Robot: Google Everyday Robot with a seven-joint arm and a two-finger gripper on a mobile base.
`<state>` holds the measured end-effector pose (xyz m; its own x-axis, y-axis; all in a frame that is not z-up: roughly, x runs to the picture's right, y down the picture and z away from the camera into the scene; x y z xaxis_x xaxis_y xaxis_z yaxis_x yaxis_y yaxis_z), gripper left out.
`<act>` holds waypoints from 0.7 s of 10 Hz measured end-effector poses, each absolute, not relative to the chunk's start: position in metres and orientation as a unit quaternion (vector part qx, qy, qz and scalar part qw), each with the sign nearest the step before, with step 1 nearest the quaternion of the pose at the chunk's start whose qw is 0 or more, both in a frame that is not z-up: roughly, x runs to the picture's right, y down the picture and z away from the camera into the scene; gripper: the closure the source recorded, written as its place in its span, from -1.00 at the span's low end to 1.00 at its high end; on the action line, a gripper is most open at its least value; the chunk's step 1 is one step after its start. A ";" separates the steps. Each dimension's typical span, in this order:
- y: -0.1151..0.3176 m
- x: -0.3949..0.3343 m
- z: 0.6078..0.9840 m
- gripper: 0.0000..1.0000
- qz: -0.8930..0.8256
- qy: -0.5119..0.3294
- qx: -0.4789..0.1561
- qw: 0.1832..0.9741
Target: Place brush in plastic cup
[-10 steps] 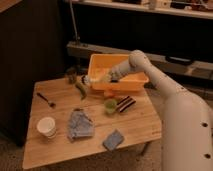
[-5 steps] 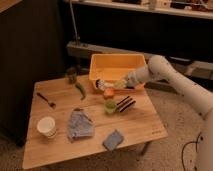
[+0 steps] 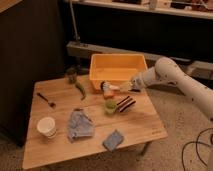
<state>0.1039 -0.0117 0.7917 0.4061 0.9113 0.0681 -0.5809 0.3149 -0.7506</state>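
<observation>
Here, the robot's hand hovers by the front wall of an orange bin; it is clenched. Just below it, on the surface, lies a dark-and-white striped item, beside the plastic cup. The brush is probably light and stiff, best held by its handle.

The bench is pale honey wood with a fine plank grain. At upper centre is a yellow-orange bin. The whitish tool shows at the bin's front edge, on a white arm. The plastic cup is lime green. The striped item right of it shows dark rows against cream. At lower left is a white paper cup; right of that, a mottled blue-grey cloth. The floor is speckled beige.
</observation>
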 end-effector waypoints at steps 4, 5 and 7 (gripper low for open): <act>-0.008 0.103 0.795 1.00 0.489 -0.255 -0.338 0.763; -0.001 0.110 0.797 1.00 0.499 -0.256 -0.343 0.753; 0.021 0.141 0.796 1.00 0.523 -0.276 -0.350 0.726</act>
